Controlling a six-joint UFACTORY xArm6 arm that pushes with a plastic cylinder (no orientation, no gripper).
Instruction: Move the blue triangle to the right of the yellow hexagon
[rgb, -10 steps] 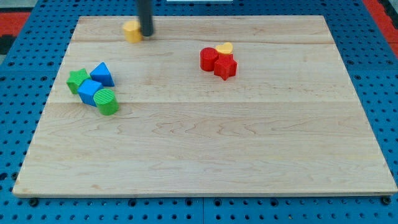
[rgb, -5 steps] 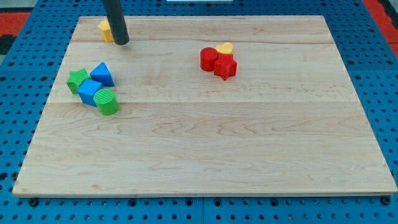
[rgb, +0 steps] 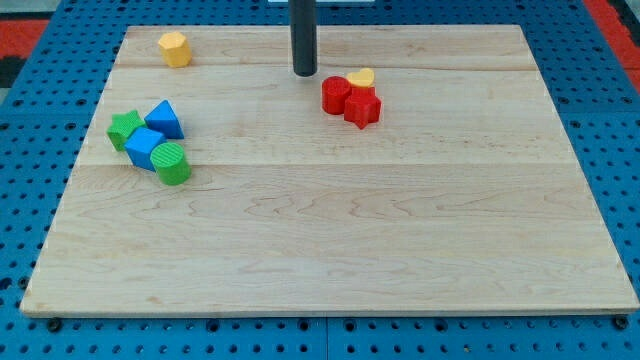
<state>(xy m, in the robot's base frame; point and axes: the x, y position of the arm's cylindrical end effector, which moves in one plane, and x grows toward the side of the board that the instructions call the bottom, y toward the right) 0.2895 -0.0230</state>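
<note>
The blue triangle (rgb: 165, 119) lies at the view's left, touching a green star (rgb: 124, 128) and a blue cube (rgb: 145, 147). The yellow hexagon (rgb: 174, 48) sits alone near the board's top left corner. My tip (rgb: 304, 72) stands near the top middle, well to the right of the hexagon and just left of the red blocks. It touches no block.
A green cylinder (rgb: 172, 163) lies against the blue cube. A red cylinder (rgb: 336, 94), a red star (rgb: 362, 107) and a yellow heart (rgb: 361, 78) cluster right of my tip. The wooden board (rgb: 330, 230) rests on a blue pegboard.
My tip pushed the yellow hexagon left toward the top left corner, then left it and moved right to the top middle. The other blocks did not move.
</note>
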